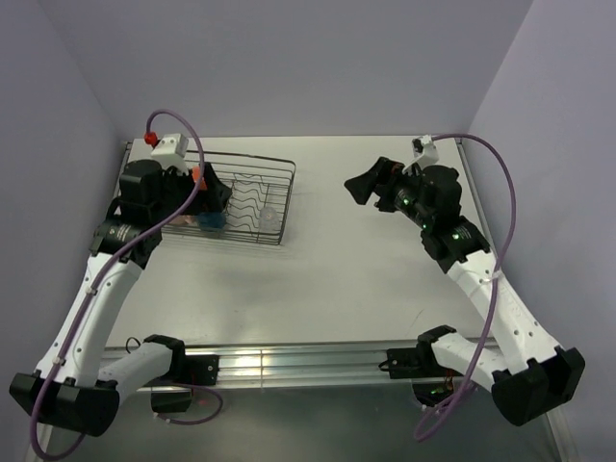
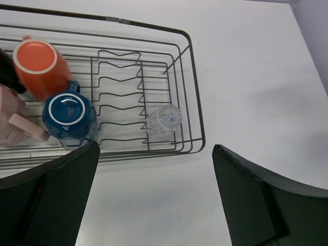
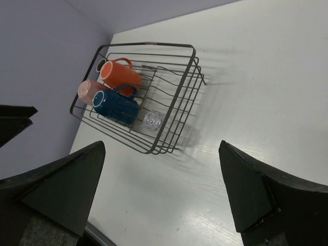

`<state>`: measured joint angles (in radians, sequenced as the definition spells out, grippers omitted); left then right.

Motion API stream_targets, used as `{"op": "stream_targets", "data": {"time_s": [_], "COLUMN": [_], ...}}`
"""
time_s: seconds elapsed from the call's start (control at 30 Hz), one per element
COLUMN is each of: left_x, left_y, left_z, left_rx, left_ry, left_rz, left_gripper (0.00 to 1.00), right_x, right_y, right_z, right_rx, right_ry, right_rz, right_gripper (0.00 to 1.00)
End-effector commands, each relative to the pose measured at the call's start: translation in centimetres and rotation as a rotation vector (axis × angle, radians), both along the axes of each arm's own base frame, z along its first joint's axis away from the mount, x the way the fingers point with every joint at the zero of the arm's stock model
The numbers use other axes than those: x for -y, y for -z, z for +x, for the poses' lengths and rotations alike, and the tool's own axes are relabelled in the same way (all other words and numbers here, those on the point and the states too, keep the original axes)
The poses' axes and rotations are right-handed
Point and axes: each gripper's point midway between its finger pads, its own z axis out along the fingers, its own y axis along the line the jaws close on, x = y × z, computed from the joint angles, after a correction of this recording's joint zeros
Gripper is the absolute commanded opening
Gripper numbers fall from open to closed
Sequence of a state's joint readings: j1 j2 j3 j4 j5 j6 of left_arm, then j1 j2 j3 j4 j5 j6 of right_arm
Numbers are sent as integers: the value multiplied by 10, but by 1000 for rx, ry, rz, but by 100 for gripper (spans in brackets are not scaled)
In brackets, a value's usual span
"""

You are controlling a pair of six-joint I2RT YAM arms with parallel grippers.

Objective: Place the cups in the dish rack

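The dish rack (image 2: 189, 77) is a dark wire basket at the table's back left (image 1: 274, 173). It holds an orange mug (image 2: 41, 69), a blue mug (image 2: 69, 115), a pink mug (image 2: 13, 125) and a clear glass tumbler (image 2: 164, 120), all standing upside down. A dark brown mug (image 2: 5, 69) shows only as a sliver at the frame's left edge. The right wrist view shows the rack (image 3: 177, 97) with the orange mug (image 3: 120, 74), blue mug (image 3: 115, 107), pink mug (image 3: 87, 89) and tumbler (image 3: 152, 120). My left gripper (image 2: 156, 148) is open and empty above the rack's near edge (image 1: 207, 197). My right gripper (image 3: 161, 146) is open and empty, well right of the rack (image 1: 361, 190).
Purple walls enclose the table on the back, left and right. A metal rail (image 1: 289, 361) runs along the near edge between the arm bases. A bare white tabletop (image 1: 366, 279) lies between the rack and the right arm.
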<state>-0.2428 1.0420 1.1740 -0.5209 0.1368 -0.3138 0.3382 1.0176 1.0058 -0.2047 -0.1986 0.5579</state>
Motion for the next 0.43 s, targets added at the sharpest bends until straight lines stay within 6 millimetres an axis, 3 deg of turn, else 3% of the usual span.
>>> {"op": "stream_targets", "data": {"time_s": [0.0,0.2,0.4], "left_x": [11,10,10], "left_y": [-22,-11,-13], "left_z": [-13,-26,-30], "left_rx": [109,117,129], "left_ry": [62,67,71], "left_rz": [-67,-79,-89], "left_gripper": [99,99,99], "right_x": [12,29,39], "right_y": [-8,4,-8], "right_z": [-17,-36,-50], "right_rx": [49,49,112], "right_ry": [33,81,107], "right_rz": [-13,-38,-23], "right_gripper": [100,100,100]}}
